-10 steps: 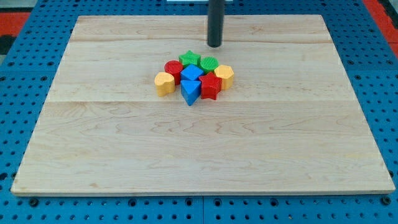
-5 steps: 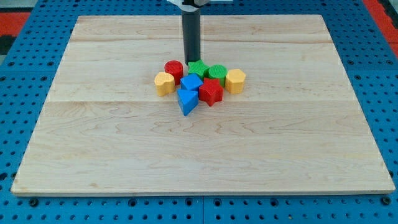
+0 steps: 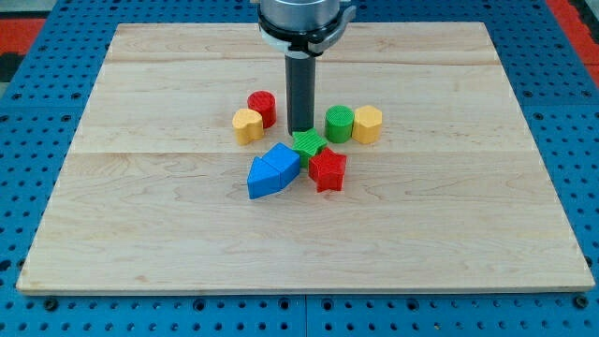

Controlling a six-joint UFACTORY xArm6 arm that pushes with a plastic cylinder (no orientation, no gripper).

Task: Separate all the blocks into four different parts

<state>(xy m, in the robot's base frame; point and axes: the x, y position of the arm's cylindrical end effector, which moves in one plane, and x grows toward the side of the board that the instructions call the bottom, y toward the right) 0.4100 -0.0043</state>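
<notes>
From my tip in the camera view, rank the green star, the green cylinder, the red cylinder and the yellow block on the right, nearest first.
My tip sits in the middle of the cluster.
1. Green star: touching, just below the tip.
2. Green cylinder: to the view's right.
3. Red cylinder: upper left, too close to call against the green cylinder.
4. Yellow block: farthest right.

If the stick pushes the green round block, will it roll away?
Probably not. The green cylinder stands on its flat end, so it should slide rather than roll. It touches the yellow block, which would likely get shoved along. My tip is just to its left in the view.
</notes>
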